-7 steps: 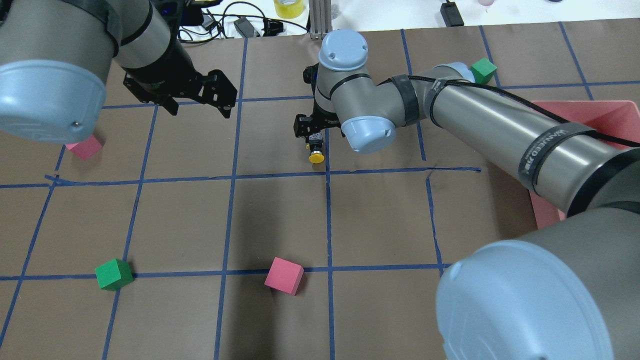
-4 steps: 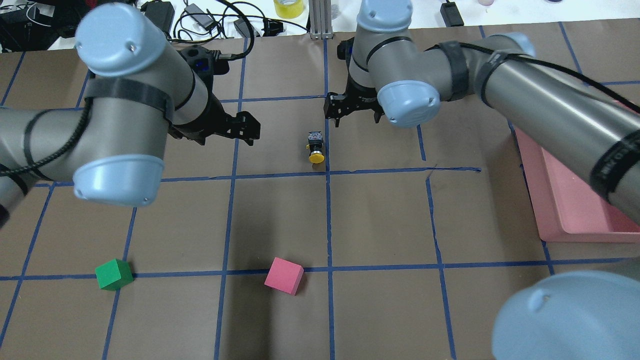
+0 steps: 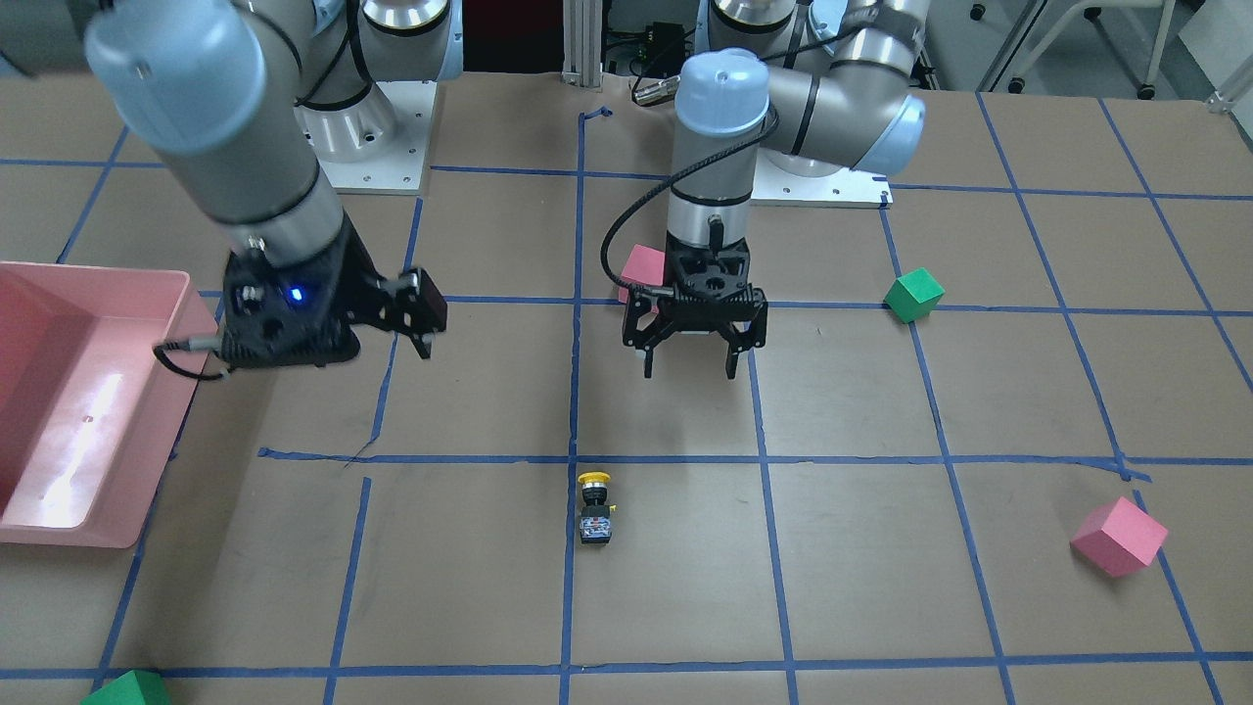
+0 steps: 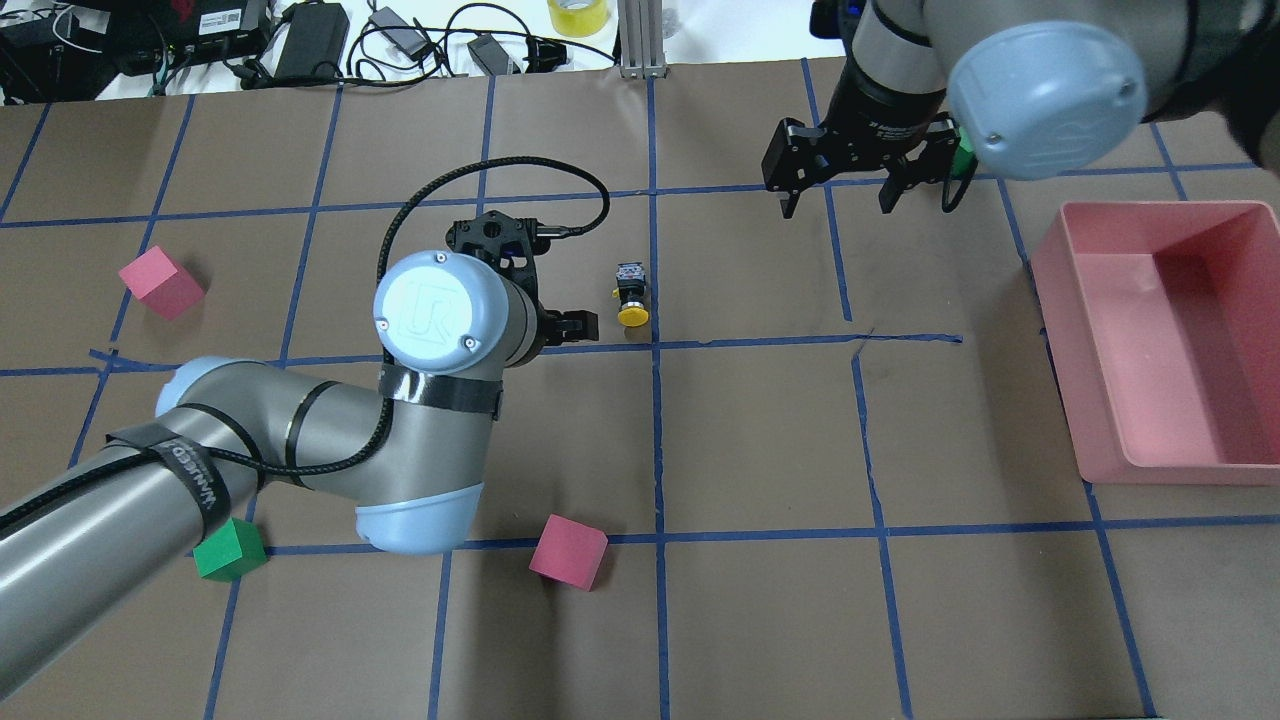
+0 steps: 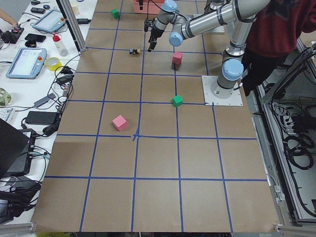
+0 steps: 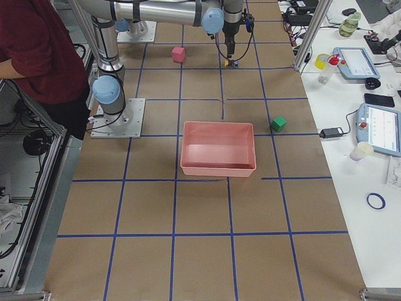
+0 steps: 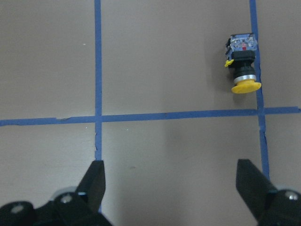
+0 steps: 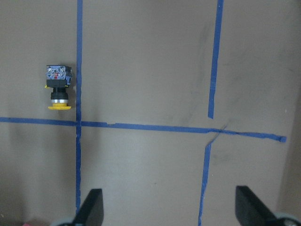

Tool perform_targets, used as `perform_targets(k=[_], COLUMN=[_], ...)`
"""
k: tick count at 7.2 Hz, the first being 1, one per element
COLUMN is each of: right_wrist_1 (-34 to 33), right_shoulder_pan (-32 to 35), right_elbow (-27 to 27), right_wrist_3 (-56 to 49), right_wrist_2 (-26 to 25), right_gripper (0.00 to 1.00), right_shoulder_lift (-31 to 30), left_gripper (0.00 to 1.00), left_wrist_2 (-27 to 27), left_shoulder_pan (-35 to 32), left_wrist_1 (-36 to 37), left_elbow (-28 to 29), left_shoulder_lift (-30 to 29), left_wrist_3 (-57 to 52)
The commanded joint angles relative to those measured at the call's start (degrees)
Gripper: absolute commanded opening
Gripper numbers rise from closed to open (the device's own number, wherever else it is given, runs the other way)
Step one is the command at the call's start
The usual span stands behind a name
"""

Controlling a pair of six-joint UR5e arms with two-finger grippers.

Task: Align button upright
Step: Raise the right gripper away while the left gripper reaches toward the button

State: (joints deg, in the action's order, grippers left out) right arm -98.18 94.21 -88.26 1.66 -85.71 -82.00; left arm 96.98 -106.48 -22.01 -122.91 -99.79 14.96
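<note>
In the overhead exterior view the button [image 4: 630,297] is lying on its side beside a blue tape line [image 4: 657,430], untouched, while the left gripper [image 3: 687,367] and right gripper [image 4: 837,205] are hovering spread open and empty, leaving the whole righting undone.

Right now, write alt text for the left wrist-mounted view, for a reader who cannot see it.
A yellow-capped button lies on its side on the brown table, at upper right beside a blue tape line, its cap pointing toward the view's lower edge. The left gripper is open, its two fingers at the bottom, apart from it.
</note>
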Motion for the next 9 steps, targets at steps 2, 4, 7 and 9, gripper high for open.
perform_targets(k=[2, 4, 7, 9], right_wrist_1=[7.4, 9.1, 8.9, 7.2], right_shoulder_pan=[-2.0, -3.3, -3.3, -3.3], right_elbow=[-0.3, -0.2, 0.4, -0.1], right_wrist_3=[0.3, -0.2, -0.2, 0.2], right_wrist_2=[-4.3, -3.7, -3.7, -3.6], right_gripper=[1.00, 1.00, 1.00, 1.00], right_shoulder_lift=[-3.7, -4.4, -4.4, -4.4], left_gripper=[0.95, 0.95, 0.95, 0.95], left_wrist_2=[3.5, 3.7, 7.1, 6.9], left_shoulder_pan=[-3.0, -4.3, -8.5, -8.7], left_wrist_1=[19.0, 24.5, 27.3, 32.1], left_elbow=[-1.1, 1.2, 7.3, 7.4], left_shoulder_lift=[-12.4, -18.0, -25.0, -27.2], left_wrist_3=[1.0, 1.0, 1.0, 1.2])
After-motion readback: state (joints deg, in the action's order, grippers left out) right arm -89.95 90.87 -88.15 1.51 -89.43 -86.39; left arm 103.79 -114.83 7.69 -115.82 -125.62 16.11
